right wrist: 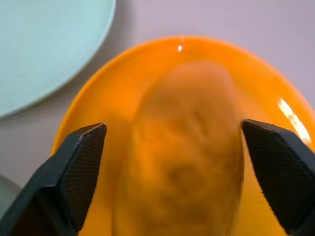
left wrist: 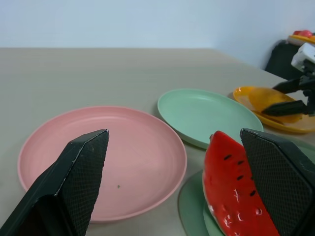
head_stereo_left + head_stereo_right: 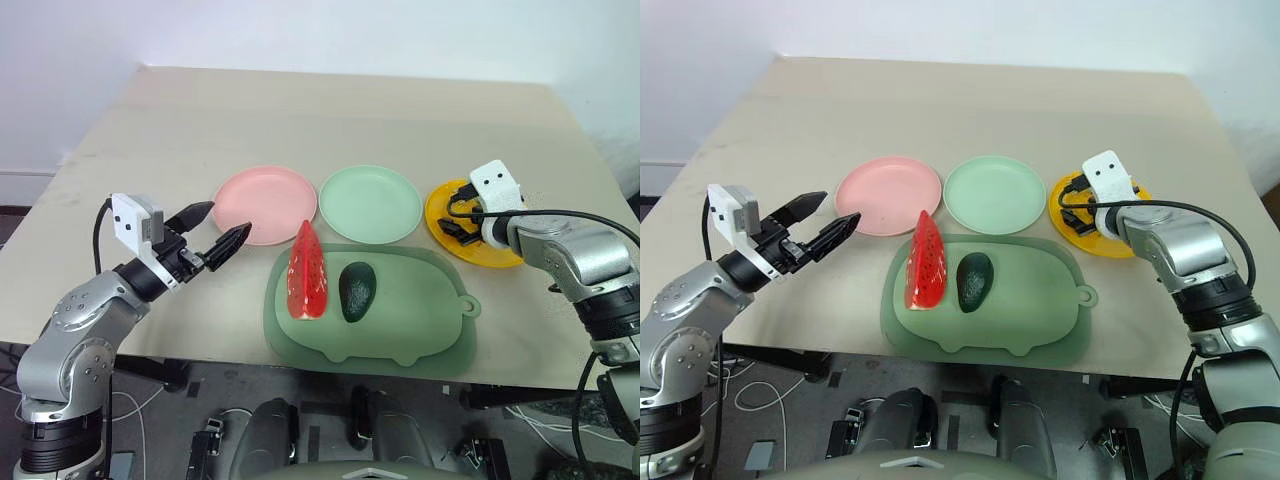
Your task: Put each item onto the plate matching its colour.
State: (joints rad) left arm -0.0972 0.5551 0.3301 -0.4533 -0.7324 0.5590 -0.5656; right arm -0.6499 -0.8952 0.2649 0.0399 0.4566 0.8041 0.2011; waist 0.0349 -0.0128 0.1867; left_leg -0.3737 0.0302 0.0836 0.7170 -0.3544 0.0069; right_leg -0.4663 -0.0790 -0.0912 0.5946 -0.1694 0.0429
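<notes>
So from the left: left gripper (image 3: pixel 220 228) hung over the table near the pink plate (image 3: pixel 265 203), fingers spread, nothing in them. Watermelon slice (image 3: pixel 306 272) and avocado (image 3: pixel 357 290) sat side by side on the green mat (image 3: pixel 420 320), in front of the bare mint plate (image 3: pixel 370 203). On the right, the right gripper (image 1: pixel 174 167) hovered over the yellow plate (image 1: pixel 108 88), jaws wide apart either side of the yellow-orange fruit (image 1: pixel 184 157), which lay on that plate. From the head views the arm hid most of that fruit. Beige table (image 3: pixel 300 110), white wall behind.
</notes>
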